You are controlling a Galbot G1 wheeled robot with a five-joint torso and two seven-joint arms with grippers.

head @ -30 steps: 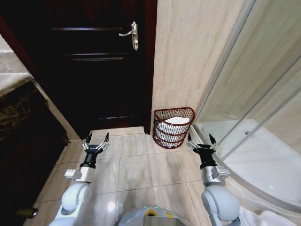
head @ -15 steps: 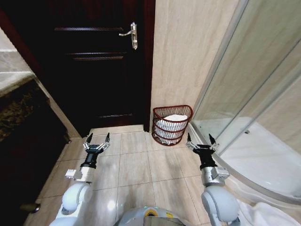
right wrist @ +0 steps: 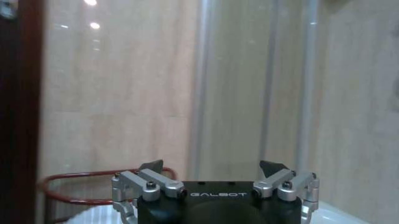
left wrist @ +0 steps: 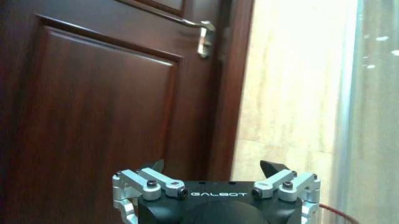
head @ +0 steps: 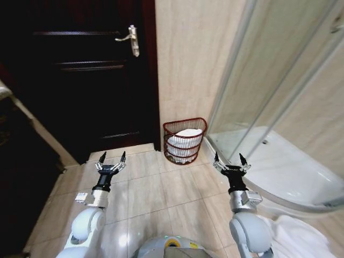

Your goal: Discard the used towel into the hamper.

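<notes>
The reddish-brown wire hamper (head: 184, 141) stands on the tiled floor against the beige wall, between the dark door and the shower enclosure. A white towel (head: 186, 134) lies inside it. My left gripper (head: 112, 158) is held low at the left, open and empty, well short of the hamper. Level with it on the other side, my right gripper (head: 229, 159) is open and empty too, near the shower's curved base. The hamper's rim (right wrist: 74, 176) shows past the right gripper (right wrist: 212, 165) in the right wrist view. In the left wrist view the left gripper (left wrist: 213, 164) faces the door.
A dark wooden door (head: 86, 70) with a metal handle (head: 130, 39) fills the back left. A glass shower enclosure (head: 279, 107) with a white curved tray (head: 279, 188) takes the right side. A dark cabinet (head: 21, 172) is at the left. White cloth (head: 295, 239) lies at bottom right.
The whole picture has shifted left and the hamper looks a little farther off, so the camera has turned right. Both grippers hold the same open pose.
</notes>
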